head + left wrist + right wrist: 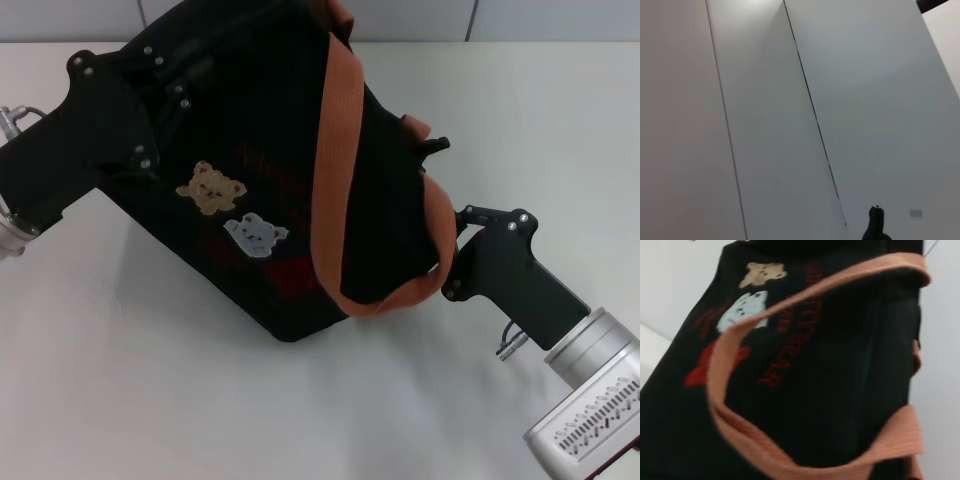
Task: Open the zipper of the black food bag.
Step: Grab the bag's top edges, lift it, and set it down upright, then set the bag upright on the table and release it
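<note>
Black food bag [270, 200] is held tilted, its left end lifted off the white surface [150, 390], centre-far, printed front facing up. Beige bear patch [211, 187] and white bear patch [255, 235] sit on the front, red print [295, 272] just nearer. One orange-brown strap [335, 160] loops across the bag from far edge to near right corner; second strap [437, 215] shows at the right side. Zipper runs along the bag's right edge, pull not made out.

Left gripper [175, 85] is closed on the bag's far-left end, body dark against dark fabric. Right gripper [452, 232] reaches in from near right, touching the bag's right edge beside the second strap; whether it is open or closed cannot be told.

Right wrist view: bag front close up, bears, red print, strap loop. Left wrist view: only pale wall panels [765, 125].
</note>
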Controlling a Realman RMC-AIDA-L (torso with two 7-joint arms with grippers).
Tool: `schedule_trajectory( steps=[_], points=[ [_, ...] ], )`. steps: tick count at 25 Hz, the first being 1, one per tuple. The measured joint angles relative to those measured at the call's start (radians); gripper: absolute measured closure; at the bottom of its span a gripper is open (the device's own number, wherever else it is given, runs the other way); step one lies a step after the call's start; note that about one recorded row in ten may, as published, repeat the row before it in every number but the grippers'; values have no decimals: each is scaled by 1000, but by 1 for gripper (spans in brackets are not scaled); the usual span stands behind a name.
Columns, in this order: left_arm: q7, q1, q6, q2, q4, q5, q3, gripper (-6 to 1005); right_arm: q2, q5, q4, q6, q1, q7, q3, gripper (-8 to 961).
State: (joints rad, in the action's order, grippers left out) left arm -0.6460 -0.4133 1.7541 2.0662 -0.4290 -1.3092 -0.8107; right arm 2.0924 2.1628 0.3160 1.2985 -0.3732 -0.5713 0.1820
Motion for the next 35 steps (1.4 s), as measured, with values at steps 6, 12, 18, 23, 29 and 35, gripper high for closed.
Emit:
schedule_trajectory(
  steps=[6, 12, 18, 23, 29, 35],
  points=[
    [0, 24, -24, 0, 4, 1, 3, 776, 0, 0, -7, 32, 4, 55, 2, 825],
    [21, 38, -32, -1, 60, 1, 21, 772, 0, -2, -61, 125, 5, 246, 34, 658],
    [110, 110, -52, 0, 100, 1, 38, 767, -2, -3, -123, 190, 0, 470, 96, 441],
    [143, 142, -59, 0, 166, 0, 93, 763, -1, -5, -128, 185, -6, 507, 121, 364],
    [103, 144, -74, 3, 230, -3, 118, 758, 1, -5, -128, 165, -17, 511, 121, 351],
    [90, 122, -68, 7, 276, -9, 107, 753, 1, -5, -122, 153, -21, 513, 122, 347]
  ],
)
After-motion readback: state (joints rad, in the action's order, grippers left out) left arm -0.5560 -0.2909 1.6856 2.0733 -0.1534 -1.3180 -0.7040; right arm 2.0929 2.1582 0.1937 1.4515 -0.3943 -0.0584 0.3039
